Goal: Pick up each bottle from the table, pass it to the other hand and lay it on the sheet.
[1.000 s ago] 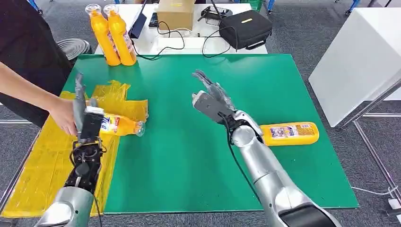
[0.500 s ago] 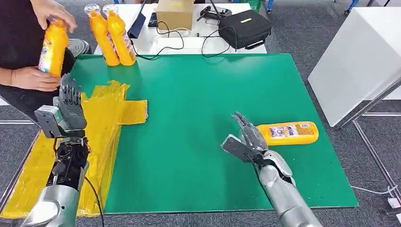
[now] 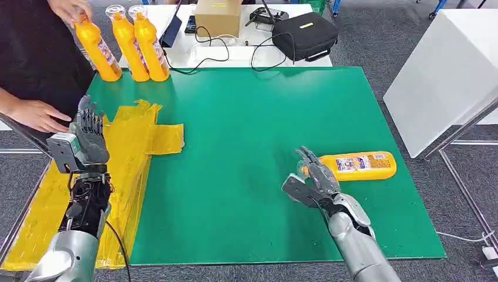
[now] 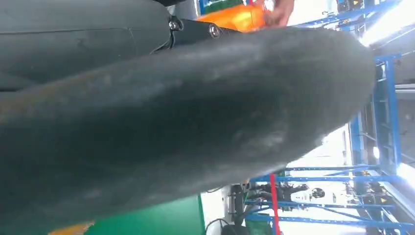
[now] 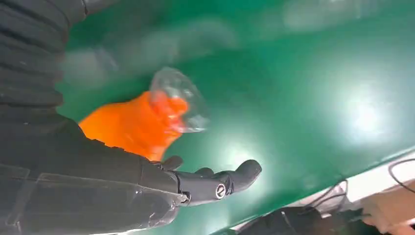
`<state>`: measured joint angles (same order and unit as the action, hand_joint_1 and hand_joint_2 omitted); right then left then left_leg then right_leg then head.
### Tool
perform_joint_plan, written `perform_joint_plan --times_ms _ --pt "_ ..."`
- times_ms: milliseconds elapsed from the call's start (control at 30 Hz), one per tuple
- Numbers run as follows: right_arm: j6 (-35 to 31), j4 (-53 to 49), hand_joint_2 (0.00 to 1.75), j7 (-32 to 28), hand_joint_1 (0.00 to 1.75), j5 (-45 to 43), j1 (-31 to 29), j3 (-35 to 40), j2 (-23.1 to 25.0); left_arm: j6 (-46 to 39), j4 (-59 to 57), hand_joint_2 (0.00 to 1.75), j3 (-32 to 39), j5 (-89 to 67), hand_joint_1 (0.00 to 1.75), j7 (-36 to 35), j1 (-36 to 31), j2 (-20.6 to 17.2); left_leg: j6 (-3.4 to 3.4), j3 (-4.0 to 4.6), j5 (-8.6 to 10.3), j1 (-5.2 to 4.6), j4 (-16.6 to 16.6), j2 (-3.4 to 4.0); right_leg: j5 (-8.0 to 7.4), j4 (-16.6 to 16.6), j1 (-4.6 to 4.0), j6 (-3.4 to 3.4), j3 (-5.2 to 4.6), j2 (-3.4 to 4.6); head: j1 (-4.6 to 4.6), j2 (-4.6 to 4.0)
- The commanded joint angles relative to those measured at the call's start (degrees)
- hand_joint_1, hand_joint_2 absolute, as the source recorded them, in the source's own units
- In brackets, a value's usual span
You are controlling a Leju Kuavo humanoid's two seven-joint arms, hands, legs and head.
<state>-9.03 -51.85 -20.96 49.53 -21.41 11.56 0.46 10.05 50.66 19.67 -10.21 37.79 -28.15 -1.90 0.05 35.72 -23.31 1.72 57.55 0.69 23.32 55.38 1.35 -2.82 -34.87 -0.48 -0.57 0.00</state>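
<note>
A robotics lab or test workshop: a green-topped table [image 3: 246, 117] stands on grey carpet [image 3: 382, 41], with a white bench [image 3: 235, 53] beyond its far edge carrying a cardboard box [image 3: 218, 16], black equipment case [image 3: 305, 35] and loose cables [image 3: 211, 50]; blue metal racking [image 4: 372, 196] lines the background.

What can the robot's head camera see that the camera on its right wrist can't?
The head view alone shows the yellow sheet, three upright orange bottles at the table's far edge, a person's hand and the left robot hand, open. The right wrist view alone shows the lying bottle's clear cap up close. Both show the green table, the lying orange bottle and the open right robot hand beside it.
</note>
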Motion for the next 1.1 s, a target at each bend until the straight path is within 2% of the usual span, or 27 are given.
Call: perform_joint_plan --times_ms 33,167,200,267,300,367,567,900,1100 --pt "0.65 -1.21 1.75 0.96 0.0 2.68 -0.16 -4.31 -6.18 -0.45 -4.61 0.0 1.79 -0.8 0.0 -0.07 -1.84 -0.18 0.16 -0.31 -0.13 -0.08 0.04 -0.25 0.2 0.07 0.04 0.17 0.36 -0.16 0.02 0.0" --pt "-0.68 -3.39 1.75 0.8 0.0 3.59 0.34 -5.11 -8.28 -0.05 -5.43 0.0 2.49 -0.74 0.0 1.14 -0.87 -0.67 0.06 -0.09 -0.01 -0.08 -0.04 -0.08 0.04 -0.01 0.05 0.08 0.1 -0.04 0.02 0.0" --pt "-0.46 -4.0 1.75 1.23 0.0 3.95 0.12 -5.19 -8.75 -0.02 -5.05 0.0 2.74 -0.75 0.0 1.3 -0.39 -0.58 0.15 -0.37 -0.14 -0.11 0.0 -0.16 0.18 0.06 0.07 0.22 0.38 -0.06 0.02 0.0" --pt "0.14 -4.34 1.75 2.22 0.0 4.92 -0.38 -5.26 -9.89 0.14 -4.76 0.0 3.2 -0.65 0.0 1.31 -0.07 -0.4 0.07 -0.12 -0.04 -0.09 -0.04 -0.03 0.05 0.01 0.07 0.09 0.11 0.01 0.02 0.0" --pt "0.47 -4.43 1.75 2.6 0.0 5.42 -0.31 -5.29 -10.76 0.18 -4.67 0.0 3.26 -0.67 0.0 1.32 0.06 -0.37 0.15 -0.39 -0.18 -0.13 0.01 -0.05 0.2 0.08 0.08 0.22 0.36 0.05 0.0 0.0" --pt "1.14 -4.89 1.75 3.57 0.0 7.11 -0.28 -5.11 -12.74 0.3 -4.46 0.0 3.37 -0.68 0.0 1.35 0.24 -0.24 0.08 -0.11 -0.04 -0.09 -0.02 -0.08 0.07 0.01 0.06 0.08 0.12 -0.04 0.0 0.0" --pt "3.41 -2.47 1.75 5.08 0.0 10.12 -5.12 -3.29 -14.64 0.6 -7.88 0.0 3.06 -1.09 0.0 1.4 -1.69 -0.41 0.13 -0.18 -0.11 -0.13 0.07 0.03 0.09 0.11 0.09 0.14 0.16 0.1 0.0 0.0" --pt "3.44 -5.09 1.75 5.34 0.0 9.11 -2.36 -4.3 -17.93 0.97 -8.47 0.0 3.18 -0.31 0.0 2.02 -1.7 -0.72 0.12 -0.2 -0.11 -0.11 0.02 -0.13 0.13 0.04 0.06 0.14 0.24 -0.08 0.0 0.0" --pt "4.07 -8.53 1.75 6.09 0.0 10.11 2.6 -5.14 -20.23 1.44 -9.08 0.0 3.42 0.32 0.0 1.78 -2.15 -0.7 0.11 -0.23 -0.09 -0.08 0.01 -0.27 0.16 0.02 0.03 0.16 0.3 -0.22 0.0 0.0"
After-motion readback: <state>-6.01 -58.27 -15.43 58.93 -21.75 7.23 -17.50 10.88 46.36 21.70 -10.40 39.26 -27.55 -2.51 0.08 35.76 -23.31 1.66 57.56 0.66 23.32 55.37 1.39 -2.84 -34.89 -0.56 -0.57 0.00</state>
